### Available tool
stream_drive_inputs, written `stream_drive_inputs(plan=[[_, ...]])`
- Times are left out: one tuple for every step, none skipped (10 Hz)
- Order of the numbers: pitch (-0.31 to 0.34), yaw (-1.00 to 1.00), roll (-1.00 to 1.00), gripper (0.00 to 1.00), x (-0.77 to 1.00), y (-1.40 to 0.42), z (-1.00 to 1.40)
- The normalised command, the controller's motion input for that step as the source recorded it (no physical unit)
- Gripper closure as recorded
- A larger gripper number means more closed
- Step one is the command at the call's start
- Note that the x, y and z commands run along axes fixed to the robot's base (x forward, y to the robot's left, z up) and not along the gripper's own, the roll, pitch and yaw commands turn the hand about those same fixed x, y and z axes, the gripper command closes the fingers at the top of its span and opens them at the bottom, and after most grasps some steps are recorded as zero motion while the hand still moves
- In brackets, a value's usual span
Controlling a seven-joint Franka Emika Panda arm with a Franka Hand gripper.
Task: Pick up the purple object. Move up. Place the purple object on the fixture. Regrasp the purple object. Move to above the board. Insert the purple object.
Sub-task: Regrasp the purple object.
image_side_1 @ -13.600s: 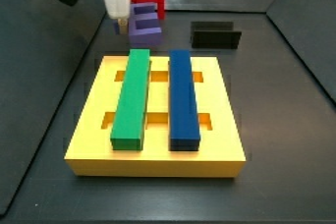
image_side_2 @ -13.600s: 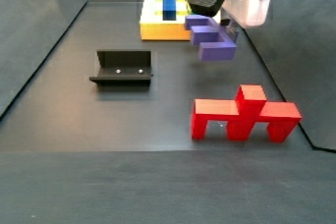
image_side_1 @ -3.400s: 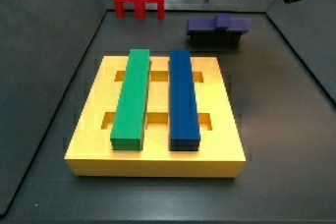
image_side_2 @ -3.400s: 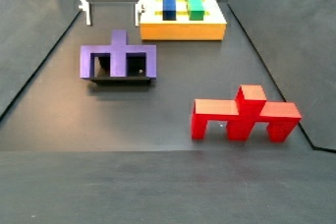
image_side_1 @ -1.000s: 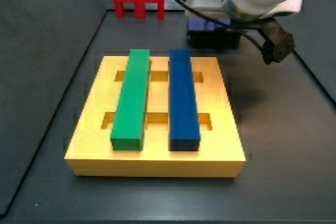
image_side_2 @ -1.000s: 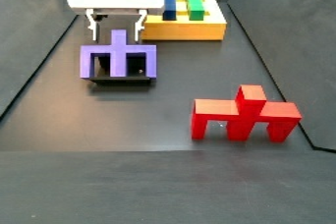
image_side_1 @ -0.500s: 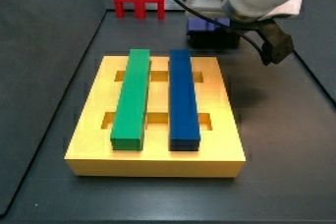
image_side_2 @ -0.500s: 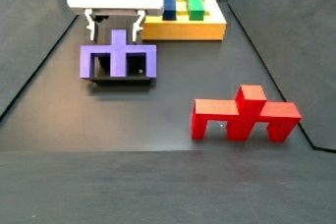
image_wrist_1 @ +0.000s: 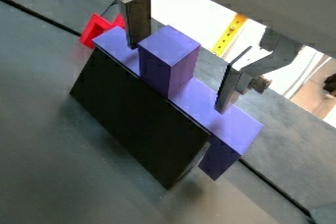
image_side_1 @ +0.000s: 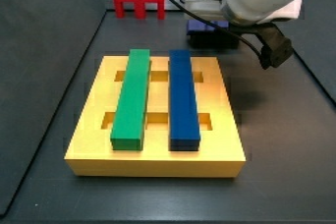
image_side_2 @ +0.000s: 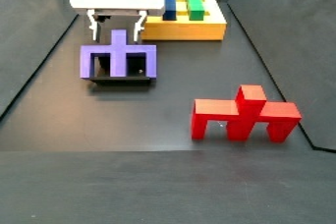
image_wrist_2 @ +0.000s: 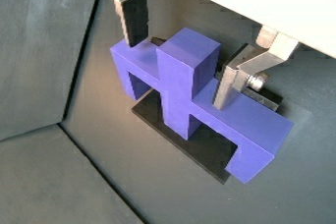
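The purple object (image_side_2: 121,63) rests in the black fixture (image_side_2: 121,81) with one short arm pointing up. My gripper (image_side_2: 114,27) hangs right over it, open, its fingers (image_side_2: 89,20) on either side of that upright arm. Both wrist views show the purple object (image_wrist_1: 168,59) (image_wrist_2: 197,76) standing between the plates with a gap on each side of the arm, and the gripper (image_wrist_1: 184,51) (image_wrist_2: 184,53) touches nothing. The fixture (image_wrist_1: 138,120) shows as a dark wall below the piece. The yellow board (image_side_1: 157,147) carries a green and a blue bar. In that side view the arm hides most of the purple object (image_side_1: 198,28).
A red legged piece (image_side_2: 246,115) stands on the floor to one side of the fixture and shows at the far back (image_side_1: 138,2) in a side view. The board (image_side_2: 184,29) lies just behind the gripper. Dark walls enclose the floor.
Over the last few seconds the gripper came down from above and to the side until it straddled the purple object on the fixture. It has barely moved in the last second.
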Motion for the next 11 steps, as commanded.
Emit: stream_drive_inputs(plan=[[0.000,-0.01,0.00,0.00,0.00,0.01,-0.13],[0.000,0.00,0.00,0.00,0.00,0.00,-0.13],[0.009,-0.01,0.00,0.00,0.01,0.00,-0.04],[0.006,0.00,0.00,0.00,0.01,0.00,-0.02],[0.037,-0.01,0.00,0.00,0.05,0.00,0.00],[0.043,-0.01,-0.03,0.00,0.09,0.01,0.00],[0.054,0.00,-0.01,0.00,0.09,0.01,0.00],[0.037,-0.01,0.00,0.00,0.05,0.03,0.00],[0.023,0.00,-0.01,0.00,0.04,0.05,0.00],[0.003,0.00,-0.08,0.00,0.02,0.09,0.00],[0.000,0.00,0.00,0.00,0.05,0.00,0.00]])
